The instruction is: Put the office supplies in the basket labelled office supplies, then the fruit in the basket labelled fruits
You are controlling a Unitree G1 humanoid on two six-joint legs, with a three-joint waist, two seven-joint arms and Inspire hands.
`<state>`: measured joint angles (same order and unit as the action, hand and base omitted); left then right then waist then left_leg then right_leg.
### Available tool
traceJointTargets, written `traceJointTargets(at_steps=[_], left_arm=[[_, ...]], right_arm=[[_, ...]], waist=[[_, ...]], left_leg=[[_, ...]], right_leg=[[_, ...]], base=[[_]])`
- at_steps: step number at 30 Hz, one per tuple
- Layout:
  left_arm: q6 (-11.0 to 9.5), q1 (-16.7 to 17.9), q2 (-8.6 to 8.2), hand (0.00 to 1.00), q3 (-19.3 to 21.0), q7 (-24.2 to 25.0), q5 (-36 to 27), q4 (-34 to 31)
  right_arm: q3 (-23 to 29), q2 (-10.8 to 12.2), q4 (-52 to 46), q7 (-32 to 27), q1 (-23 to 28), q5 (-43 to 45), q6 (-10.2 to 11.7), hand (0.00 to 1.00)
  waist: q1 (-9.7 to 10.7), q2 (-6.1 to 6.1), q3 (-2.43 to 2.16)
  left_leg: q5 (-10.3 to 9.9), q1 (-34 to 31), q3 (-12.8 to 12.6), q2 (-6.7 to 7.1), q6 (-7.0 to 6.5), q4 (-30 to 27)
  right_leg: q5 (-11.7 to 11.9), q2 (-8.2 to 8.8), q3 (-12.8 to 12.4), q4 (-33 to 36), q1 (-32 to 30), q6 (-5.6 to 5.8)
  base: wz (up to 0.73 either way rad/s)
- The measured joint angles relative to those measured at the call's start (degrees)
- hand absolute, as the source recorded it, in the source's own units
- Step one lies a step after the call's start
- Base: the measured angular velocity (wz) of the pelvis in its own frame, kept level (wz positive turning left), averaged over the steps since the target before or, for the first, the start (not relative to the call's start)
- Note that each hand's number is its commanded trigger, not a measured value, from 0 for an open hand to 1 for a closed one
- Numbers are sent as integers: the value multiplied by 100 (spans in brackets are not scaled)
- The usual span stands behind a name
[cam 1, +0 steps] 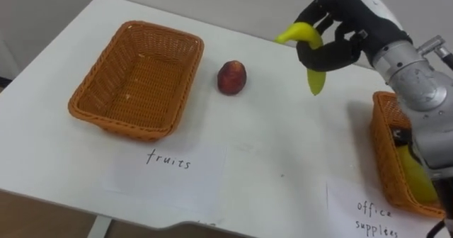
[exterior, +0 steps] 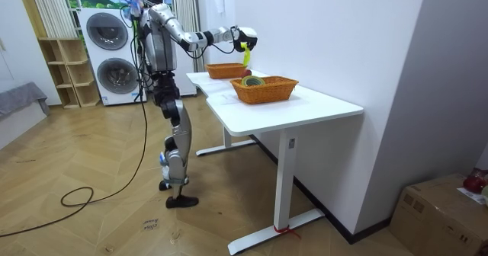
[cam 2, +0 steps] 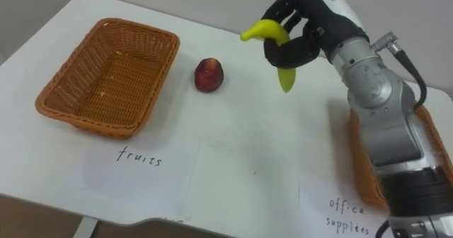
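Observation:
My right hand (cam 1: 340, 32) (cam 2: 304, 27) is shut on a yellow-green banana (cam 1: 308, 54) (cam 2: 276, 52) and holds it in the air above the white table, to the right of a red apple (cam 1: 231, 77) (cam 2: 209, 74). The apple lies on the table just right of the fruits basket (cam 1: 134, 78) (cam 2: 106, 75), a wicker tray that holds nothing. The office supplies basket (cam 1: 396, 153) (cam 2: 357, 160) stands at the right edge under my right arm, with something yellow inside it. In the room view I stand at the table's side with the banana (exterior: 245, 56) held out over it.
Two paper labels lie near the table's front edge: "fruits" (cam 1: 168, 160) below the left basket, "office supplies" (cam 1: 375, 217) below the right one. The room view shows washing machines (exterior: 110, 54), a shelf and a cardboard box (exterior: 442, 210) on the wooden floor.

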<state>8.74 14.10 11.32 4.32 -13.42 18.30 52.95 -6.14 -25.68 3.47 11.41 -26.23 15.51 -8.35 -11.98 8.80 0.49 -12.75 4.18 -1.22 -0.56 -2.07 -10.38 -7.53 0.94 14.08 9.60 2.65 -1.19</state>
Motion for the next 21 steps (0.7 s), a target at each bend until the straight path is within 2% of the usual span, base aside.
traceJointTargets(at_steps=[1, 6, 11, 16, 18, 21], left_arm=[[1, 11, 2, 0, 0, -1, 5, -5], [9, 45, -25, 0, -12, -22, 225, -139], [10, 11, -40, 0, -14, -13, 396, -144], [85, -5, -59, 0, -115, 24, 392, -92], [139, 0, -87, 0, -112, 55, 393, -45], [201, 23, -138, 0, -114, 67, 391, -47]], right_arm=[[-22, 31, 0, -4, 0, -77, 0, 100], [-179, 165, -23, -30, -68, -517, 0, 100], [-241, 439, 47, -328, -220, -795, 3, 100], [-660, 724, 288, -518, -412, -900, 0, 100], [-679, 867, 287, -518, -483, -906, 1, 100], [-680, 958, 287, -518, -525, -941, 1, 100]], waist=[[-37, -25, 10], [-211, -21, -2], [-334, 10, -21], [-443, 40, 2], [-512, 27, 15], [-559, 7, 29]], left_leg=[[0, 25, 7, 0, 0, 5], [0, 33, 47, 6, -1, 62], [32, 3, 195, 29, -2, 45], [40, -33, 375, 71, -12, -2], [40, -48, 391, 81, -14, -1], [46, -91, 509, 106, -25, 3]], right_leg=[[-3, 1, 4, -2, 29, 5], [-5, 5, 63, 9, 36, 9], [-6, 22, 283, 6, 60, 9], [-31, 82, 391, -1, 126, 50], [-32, 81, 406, -6, 116, 51], [-36, 94, 508, -6, 119, 59]], base=[[4], [3], [16], [20], [7], [16]])
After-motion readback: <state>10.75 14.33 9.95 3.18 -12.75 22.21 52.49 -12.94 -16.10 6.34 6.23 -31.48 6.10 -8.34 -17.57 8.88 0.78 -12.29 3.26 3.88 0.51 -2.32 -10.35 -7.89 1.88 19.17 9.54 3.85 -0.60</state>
